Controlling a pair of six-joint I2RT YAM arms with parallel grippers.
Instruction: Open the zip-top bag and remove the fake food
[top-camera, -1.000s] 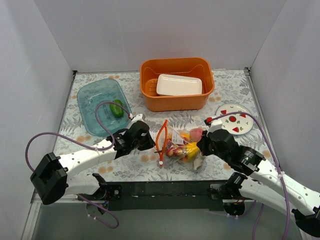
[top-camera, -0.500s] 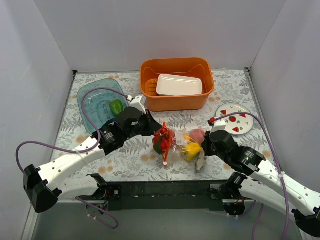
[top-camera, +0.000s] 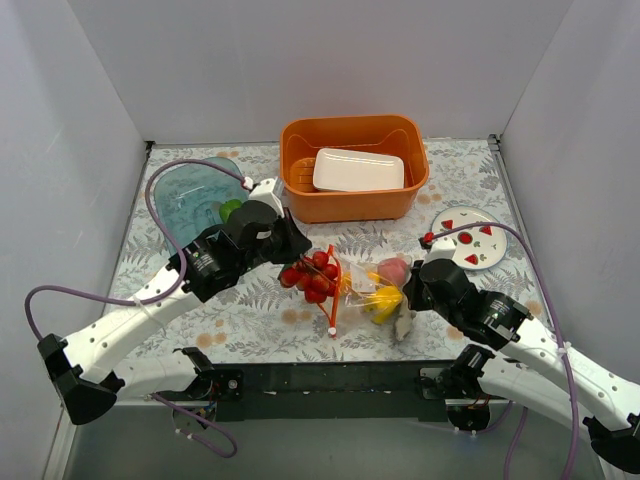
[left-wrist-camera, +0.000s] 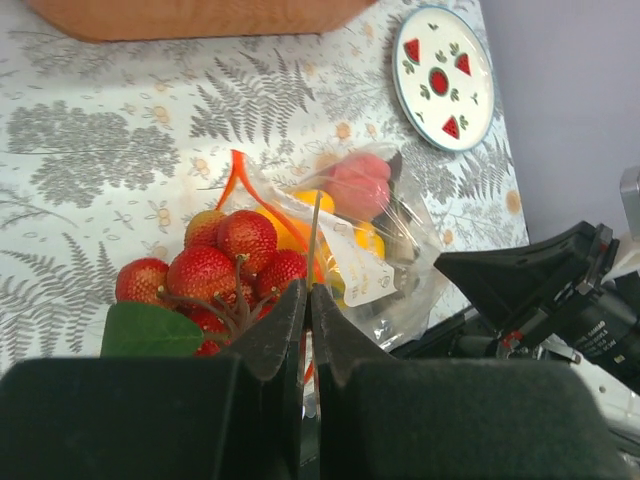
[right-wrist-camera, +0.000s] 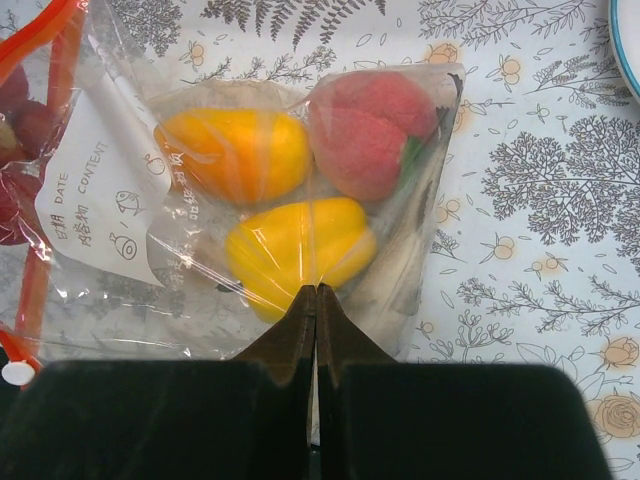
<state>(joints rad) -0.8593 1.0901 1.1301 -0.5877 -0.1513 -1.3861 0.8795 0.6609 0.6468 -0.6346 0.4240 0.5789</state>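
- The left gripper (left-wrist-camera: 306, 300) is clenched on the thin stem of the red tomato cluster (top-camera: 312, 278). Its 2 fingers are pressed together, with the green leaf (left-wrist-camera: 150, 328) just beside them.
- The cluster hangs at the mouth of the zip-top bag (top-camera: 368, 292), left of the orange-red zip strip (top-camera: 331, 285). It looks to me free of the plastic, or very nearly so.
- The right gripper (right-wrist-camera: 315, 300) is pinched tight on the bag's closed bottom edge, holding that end up above the desk, right of the desk's (top-camera: 450, 180) middle.
- Through the clear plastic I see 3 pieces inside: an orange-yellow pepper (right-wrist-camera: 235, 150), a yellow pepper (right-wrist-camera: 300, 245) and a pinkish-red piece (right-wrist-camera: 365, 120), packed together against the bottom end.
- Further out, a green pepper (top-camera: 231, 210) lies in the teal tray (top-camera: 185, 200) towards the desk's far left corner, well apart from the bag.
- The orange basket (top-camera: 300, 190) with a white lid-like piece (top-camera: 358, 170) stands at the far edge. The white plate (top-camera: 497, 228) sits by the right edge.
- My reading of progress: the opening is done, since the strip gapes in a loop. 1 piece is put away, 1 is in hand and needs a place, and 3 are left to take out, so I judge the job a little under half done.
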